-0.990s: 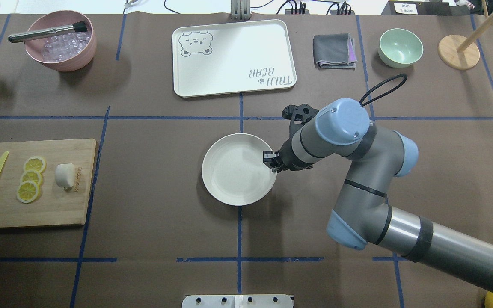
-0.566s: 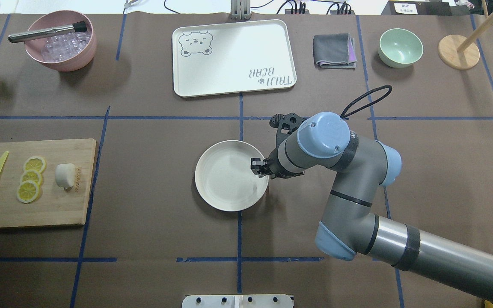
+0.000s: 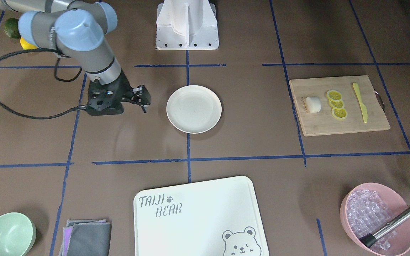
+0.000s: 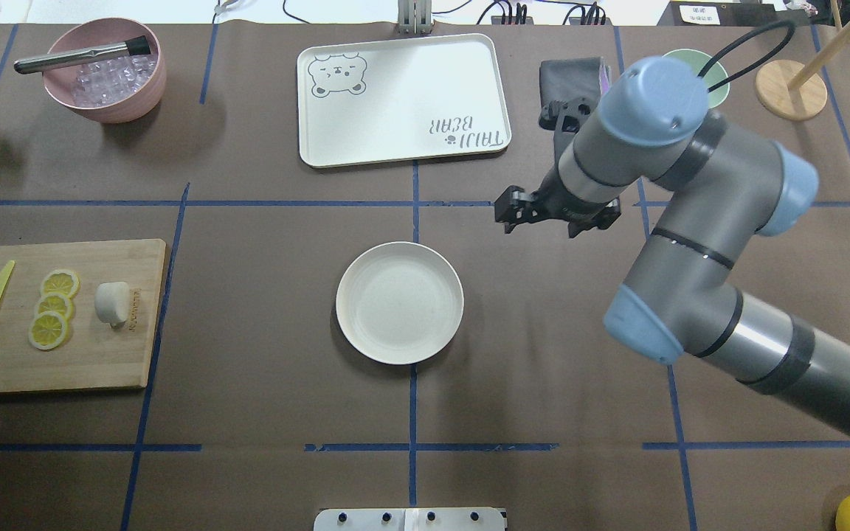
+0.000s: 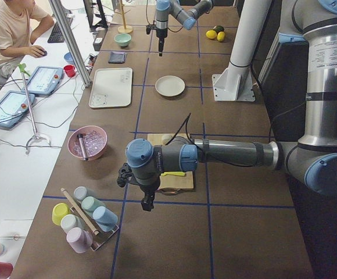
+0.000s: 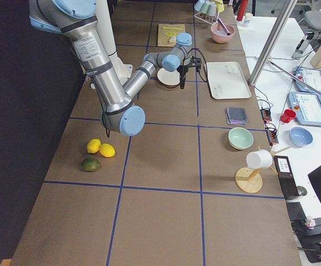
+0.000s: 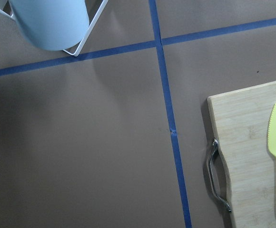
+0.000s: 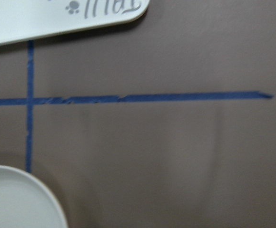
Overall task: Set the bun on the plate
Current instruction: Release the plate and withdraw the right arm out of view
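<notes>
The bun (image 4: 113, 302) waits on the board (image 4: 100, 361), well left of the plate (image 4: 399, 302). The right pincer (image 4: 508, 215) hovers apart, empty; next, a pincer must grasp the bun.

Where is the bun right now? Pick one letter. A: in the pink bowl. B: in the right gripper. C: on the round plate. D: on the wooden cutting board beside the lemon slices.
D: the bun lies on the wooden cutting board, next to the lemon slices, far from the plate.
</notes>
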You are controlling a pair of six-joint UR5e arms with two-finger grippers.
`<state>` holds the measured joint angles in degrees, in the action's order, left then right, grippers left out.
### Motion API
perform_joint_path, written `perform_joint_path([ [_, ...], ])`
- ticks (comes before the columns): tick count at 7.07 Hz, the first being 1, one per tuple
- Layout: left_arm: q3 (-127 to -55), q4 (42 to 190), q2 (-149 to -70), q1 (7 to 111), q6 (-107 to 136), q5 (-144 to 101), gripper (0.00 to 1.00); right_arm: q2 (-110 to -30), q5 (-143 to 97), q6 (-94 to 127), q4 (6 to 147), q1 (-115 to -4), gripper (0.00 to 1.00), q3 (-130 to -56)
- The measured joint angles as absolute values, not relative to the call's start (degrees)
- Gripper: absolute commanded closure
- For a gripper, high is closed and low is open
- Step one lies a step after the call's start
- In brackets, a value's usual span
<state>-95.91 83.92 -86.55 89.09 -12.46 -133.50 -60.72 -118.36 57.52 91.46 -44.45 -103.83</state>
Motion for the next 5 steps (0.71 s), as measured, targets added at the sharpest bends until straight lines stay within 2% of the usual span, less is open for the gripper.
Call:
perform_joint_path([
  [2, -95.91, 83.92, -87.25, 88.96, -12.04, -133.29, 0.0, -66.33, -121.81, 34.82, 97.14, -55.87, 0.0, -104.9],
  [5, -95.65, 87.97, -88.3, 88.75, -11.94, -133.48, 0.0, -80.47, -128.48, 4.23, 97.71, -72.52, 0.0, -104.97],
])
